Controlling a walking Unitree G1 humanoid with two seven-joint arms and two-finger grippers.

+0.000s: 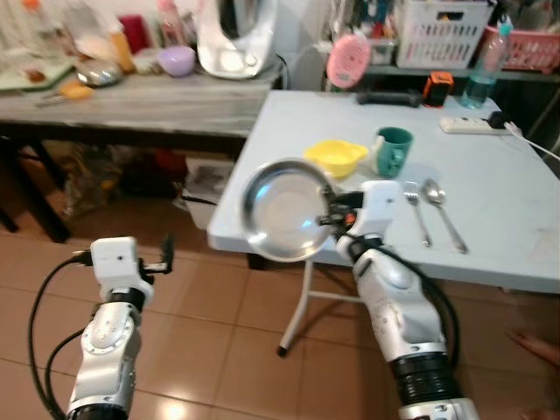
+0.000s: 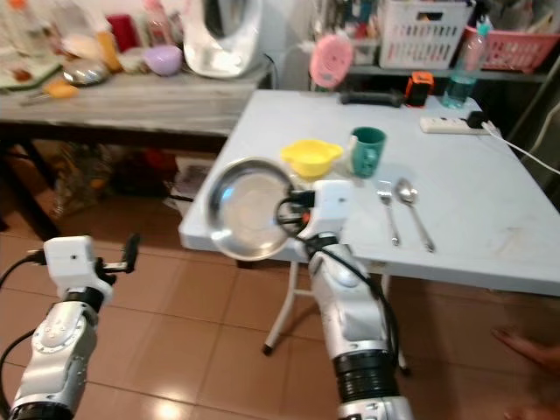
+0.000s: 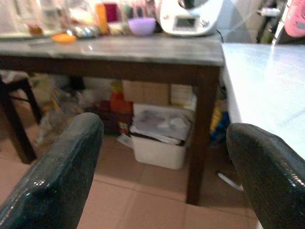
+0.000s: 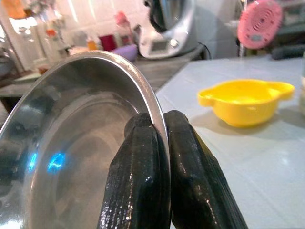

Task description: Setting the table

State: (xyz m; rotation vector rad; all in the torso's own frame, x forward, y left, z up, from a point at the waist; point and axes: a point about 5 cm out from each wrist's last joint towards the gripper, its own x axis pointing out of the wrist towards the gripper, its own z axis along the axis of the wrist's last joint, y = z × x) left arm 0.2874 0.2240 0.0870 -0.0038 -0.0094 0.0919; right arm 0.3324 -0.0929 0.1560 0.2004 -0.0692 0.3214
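Silver arms filled the foreground of the left eye view, and the right gripper was clamped on the rim of a steel plate, holding it tilted at the near left corner of the white table, its far edge over the tabletop and its near edge hanging past the table's edge. Held by the rim like that, the plate could probably be lowered flat onto the bare patch of table in front of the yellow bowl. A green mug stood just beside the bowl, and a fork and spoon lay side by side to the right, likely laid out to flank the plate. The left gripper was held out level at about table height, beyond the table's edge, idle. From the right eye view the same layout showed, with a grey side table crowded with kitchen things off to the left. Across the left wrist view the two black fingers stood wide apart with nothing between them, looking under the side table at a white bin. Up close in the right wrist view, both fingers pinched the plate's thin rim between them, the bowl beyond on the tabletop.
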